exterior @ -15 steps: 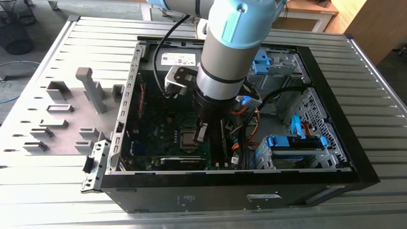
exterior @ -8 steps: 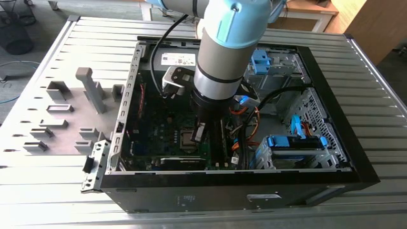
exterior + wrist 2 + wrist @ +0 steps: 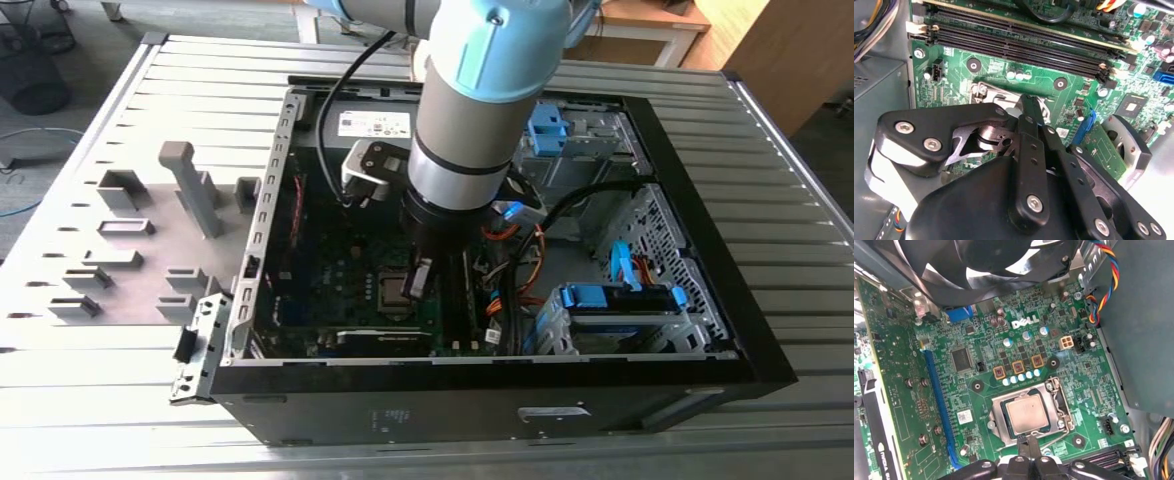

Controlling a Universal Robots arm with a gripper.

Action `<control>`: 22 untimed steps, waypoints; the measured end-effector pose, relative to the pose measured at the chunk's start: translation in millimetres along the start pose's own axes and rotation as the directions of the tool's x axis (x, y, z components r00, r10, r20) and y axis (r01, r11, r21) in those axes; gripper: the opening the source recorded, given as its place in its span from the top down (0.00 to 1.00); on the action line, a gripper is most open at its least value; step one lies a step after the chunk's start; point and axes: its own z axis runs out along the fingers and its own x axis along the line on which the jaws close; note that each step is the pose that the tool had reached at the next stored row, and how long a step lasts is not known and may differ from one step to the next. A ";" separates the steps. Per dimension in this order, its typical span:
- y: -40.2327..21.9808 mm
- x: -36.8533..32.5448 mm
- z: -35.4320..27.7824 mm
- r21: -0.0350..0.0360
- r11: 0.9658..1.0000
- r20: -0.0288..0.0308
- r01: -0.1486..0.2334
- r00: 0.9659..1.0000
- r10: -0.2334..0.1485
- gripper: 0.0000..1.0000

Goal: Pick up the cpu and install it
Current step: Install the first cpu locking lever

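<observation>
Inside the open PC case (image 3: 747,370), the gripper (image 3: 418,280) is held just above the motherboard socket (image 3: 1029,412), fingers drawn together and empty.

CPU (image 3: 1027,413) is seen seated flat in the socket in the first wrist view, silvery top up, framed by the metal load bracket; fingertips (image 3: 1026,442) are positioned at the socket's edge, just beside the chip, contact cannot be told. In the second wrist view the closed fingers (image 3: 1030,117) are set over the green motherboard (image 3: 1064,65), near the black RAM slots (image 3: 1019,42). In the exterior view the arm (image 3: 474,90) is lowered vertically into the case, with grey holder blocks (image 3: 134,240) laid out on the table (image 3: 80,400) toward the exterior view's left.
</observation>
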 end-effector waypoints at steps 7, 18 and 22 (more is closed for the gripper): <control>-3.5 -0.8 0.6 0.000 0.999 0.000 -0.032 0.999 0.032 0.89; -4.7 1.8 4.1 -0.001 0.997 0.004 -0.081 0.997 0.081 0.89; -5.2 2.9 6.0 -0.003 0.993 0.007 -0.122 0.993 0.122 0.89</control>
